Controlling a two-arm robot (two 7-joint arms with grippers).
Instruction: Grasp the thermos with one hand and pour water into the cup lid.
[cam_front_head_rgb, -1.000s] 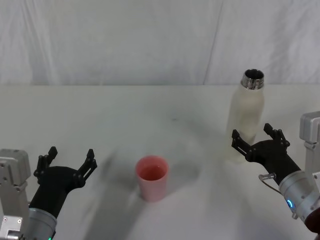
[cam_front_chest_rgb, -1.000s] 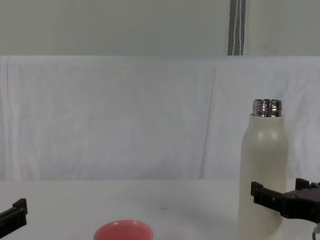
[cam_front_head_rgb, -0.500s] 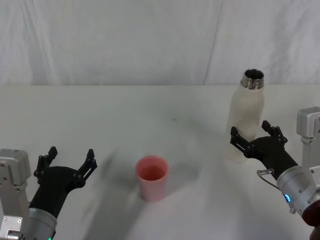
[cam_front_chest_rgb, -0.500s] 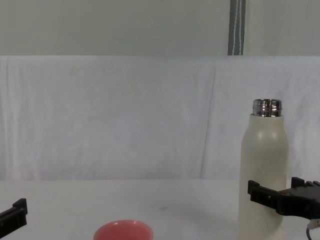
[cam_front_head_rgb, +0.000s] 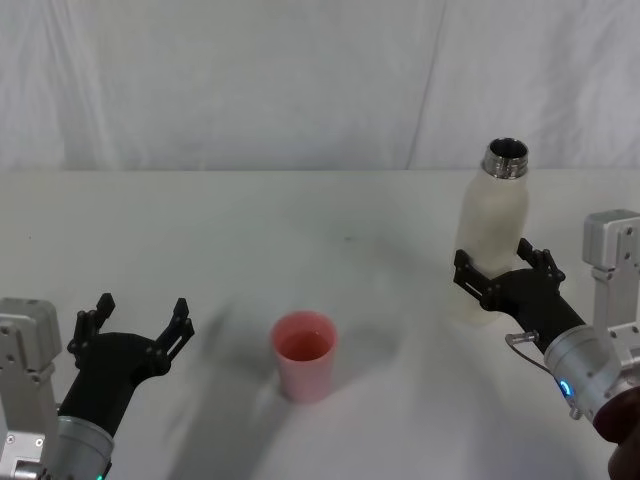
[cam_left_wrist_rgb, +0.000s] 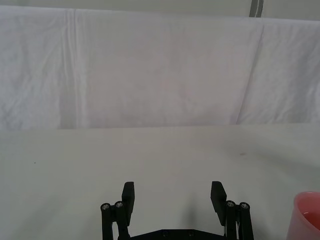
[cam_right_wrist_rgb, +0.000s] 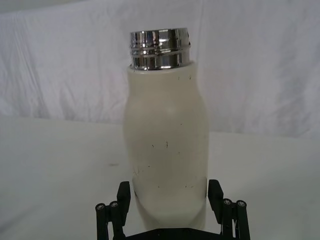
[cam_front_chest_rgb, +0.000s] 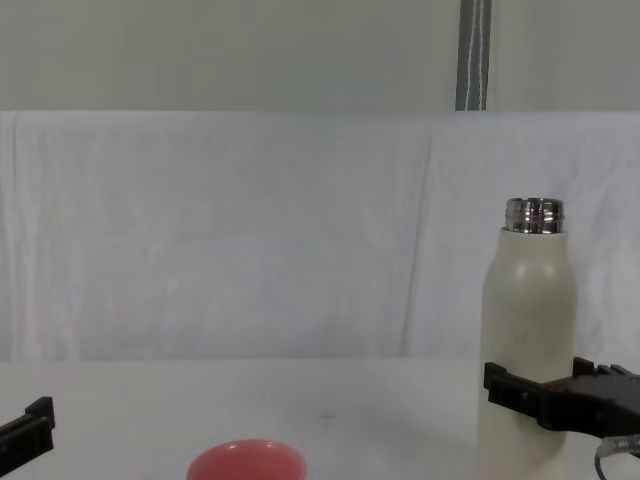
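The cream-white thermos (cam_front_head_rgb: 491, 232) stands upright at the right of the table, its steel neck open at the top; it rises the same way in the chest view (cam_front_chest_rgb: 527, 330) and in the right wrist view (cam_right_wrist_rgb: 167, 150). My right gripper (cam_front_head_rgb: 500, 270) is open, its two fingers (cam_right_wrist_rgb: 123, 197) flanking the thermos's lower body with small gaps on both sides. The pink-red cup lid (cam_front_head_rgb: 303, 355) stands upright near the table's middle front (cam_front_chest_rgb: 247, 462). My left gripper (cam_front_head_rgb: 140, 325) hovers open at the front left, well to the left of the cup lid (cam_left_wrist_rgb: 306, 215), holding nothing.
The white table (cam_front_head_rgb: 250, 230) runs back to a white cloth backdrop (cam_front_head_rgb: 300, 80). Open room lies between the cup lid and the thermos.
My right gripper has moved forward and slightly left, so its open fingers now flank the thermos's lower body. The left arm, the cup lid and the thermos have stayed put.
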